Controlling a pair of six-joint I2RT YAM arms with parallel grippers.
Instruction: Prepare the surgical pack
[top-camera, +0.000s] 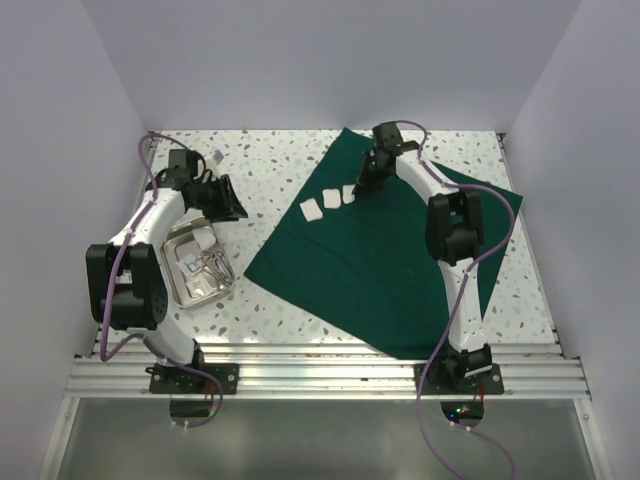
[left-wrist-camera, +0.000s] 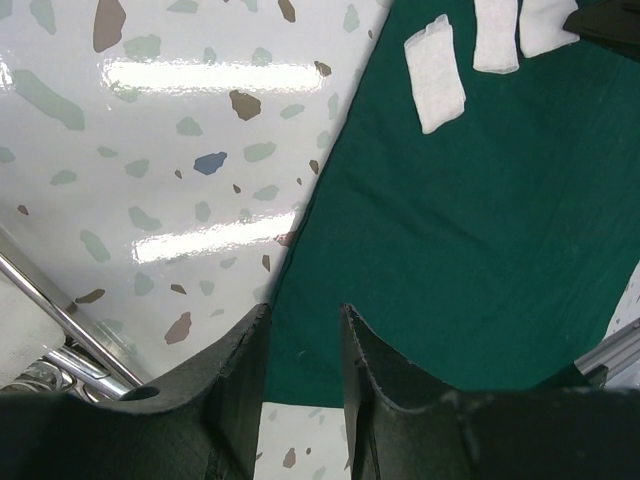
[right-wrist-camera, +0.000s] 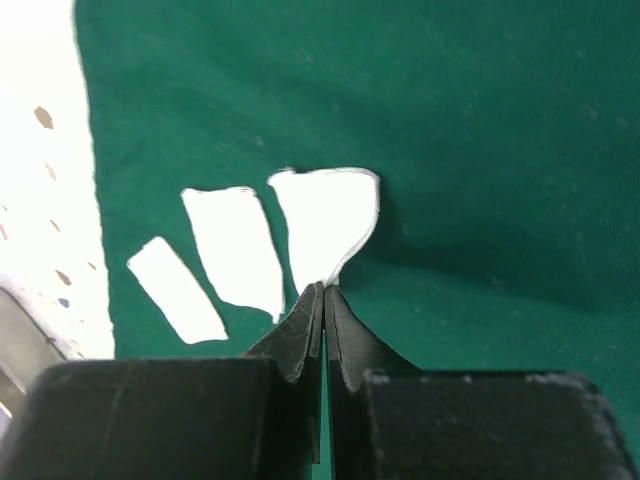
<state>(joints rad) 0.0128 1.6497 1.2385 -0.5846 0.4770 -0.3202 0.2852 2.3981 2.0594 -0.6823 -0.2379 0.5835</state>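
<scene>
Green cloth (top-camera: 380, 270) is lying spread flat on the speckled tabletop (top-camera: 270, 160) in the top view, with three white gauze squares (top-camera: 330, 199) sitting in a row near its far left corner. My right gripper (top-camera: 362, 188) is reaching the rightmost one. My left gripper (top-camera: 228, 200) is hovering beside the steel tray (top-camera: 183, 288), which is holding silver instruments (top-camera: 212, 265). Left wrist: my fingers are standing apart over the cloth's edge, grasping nothing. Right wrist: my fingers are clenching the rightmost square's near edge.
</scene>
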